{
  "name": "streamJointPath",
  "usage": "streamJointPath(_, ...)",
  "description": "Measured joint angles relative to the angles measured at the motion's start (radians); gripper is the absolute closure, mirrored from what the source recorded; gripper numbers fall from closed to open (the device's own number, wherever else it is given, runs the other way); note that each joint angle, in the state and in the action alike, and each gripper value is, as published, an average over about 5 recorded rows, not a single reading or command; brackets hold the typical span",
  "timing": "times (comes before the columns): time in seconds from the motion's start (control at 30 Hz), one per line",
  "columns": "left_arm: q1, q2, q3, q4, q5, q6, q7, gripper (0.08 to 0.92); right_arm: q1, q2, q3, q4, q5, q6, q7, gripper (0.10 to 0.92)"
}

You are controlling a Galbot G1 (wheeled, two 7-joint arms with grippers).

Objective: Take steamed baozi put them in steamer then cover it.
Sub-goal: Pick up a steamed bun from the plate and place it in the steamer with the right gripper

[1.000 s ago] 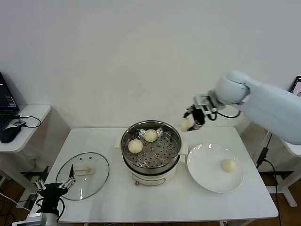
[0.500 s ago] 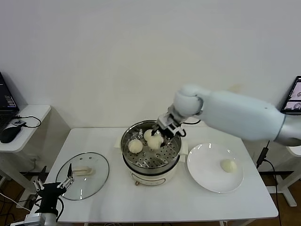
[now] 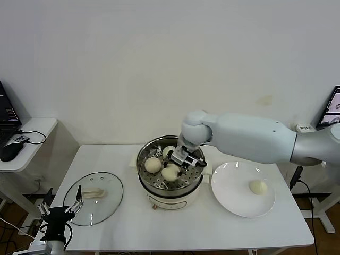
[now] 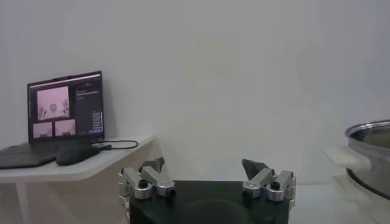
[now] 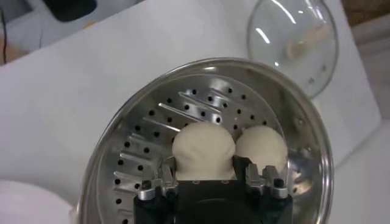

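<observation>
Cream-white baozi (image 3: 170,172), shiny steel steamer (image 3: 159,143) w/ perforated tray, white plate (image 3: 234,191), clear glass cover (image 3: 95,204).

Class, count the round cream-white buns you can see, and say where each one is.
4: three in the shiny steel steamer pot, namely one at its left, one at the back and one in the right claw; one on the white plate.

Bulky white right arm (image 3: 249,135); black hands, silver-knuckled fingers (image 4: 146,181).

Head view high, facing down; right wrist close above steamer (image 5: 207,146), shared; left wrist level.
</observation>
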Motion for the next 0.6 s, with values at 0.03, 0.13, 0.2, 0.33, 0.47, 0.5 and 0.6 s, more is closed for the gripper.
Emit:
streamJointPath(0.03,0.000,0.000,0.000,0.000,0.000,0.000,0.000,0.177,-0.001,0.001,-0.003,0.000,-0.001,0.003,-0.001,0.432)
streamJointPath(0.13,0.000,-0.001,0.001,0.001,0.000,-0.001,0.000,0.177,-0.002,0.001,-0.009,0.003,-0.002,0.011,-0.003,0.431)
streamJointPath(0.2,0.000,-0.002,0.002,0.002,0.000,-0.001,0.000,0.177,-0.002,0.000,-0.011,0.005,-0.002,0.016,-0.004,0.425)
streamJointPath(0.33,0.000,-0.003,0.005,0.003,0.000,-0.002,0.000,0.177,-0.001,-0.005,-0.013,0.008,0.004,0.021,0.000,0.358)
streamJointPath(0.47,0.000,-0.003,0.003,0.002,0.000,-0.002,-0.001,0.177,0.006,-0.016,-0.008,0.016,0.017,0.018,0.005,0.252)
streamJointPath(0.5,0.000,-0.002,0.003,0.001,0.000,-0.002,-0.001,0.177,0.008,-0.020,-0.004,0.018,0.021,0.016,0.005,0.231)
streamJointPath(0.6,0.001,0.000,-0.001,0.000,0.000,-0.002,0.000,0.177,0.018,-0.037,0.010,0.027,0.033,0.007,0.001,0.207)
